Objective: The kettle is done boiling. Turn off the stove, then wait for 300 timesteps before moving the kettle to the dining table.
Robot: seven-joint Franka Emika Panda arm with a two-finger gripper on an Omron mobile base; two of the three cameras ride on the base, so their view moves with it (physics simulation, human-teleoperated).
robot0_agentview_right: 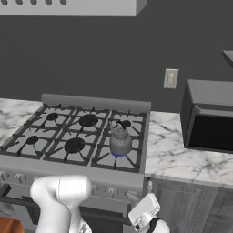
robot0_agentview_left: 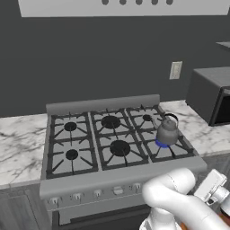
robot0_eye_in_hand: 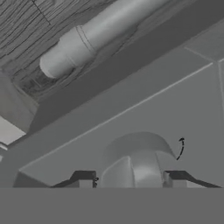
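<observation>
The kettle (robot0_agentview_left: pixel 167 131) (robot0_agentview_right: pixel 120 141), squat and grey with a dark arched handle, stands on the front right burner of the stove (robot0_agentview_left: pixel 103 179) (robot0_agentview_right: pixel 68 170). A small blue flame (robot0_agentview_left: pixel 161 143) (robot0_agentview_right: pixel 117 154) shows under it. In the hand view my gripper (robot0_eye_in_hand: pixel 129 179) sits low at the stove's front panel, its two dark tips on either side of a grey stove knob (robot0_eye_in_hand: pixel 135 157). A small curved arrow mark (robot0_eye_in_hand: pixel 180 148) is beside the knob. The dining table is out of view.
A dark microwave (robot0_agentview_left: pixel 211 96) (robot0_agentview_right: pixel 209 116) stands on the marble counter (robot0_agentview_left: pixel 202 130) (robot0_agentview_right: pixel 177 154) right of the stove. The oven door's dark bar handle (robot0_eye_in_hand: pixel 92 39) runs below the knob panel. A range hood (robot0_agentview_left: pixel 126 6) hangs overhead, and my white arm bends low before the oven.
</observation>
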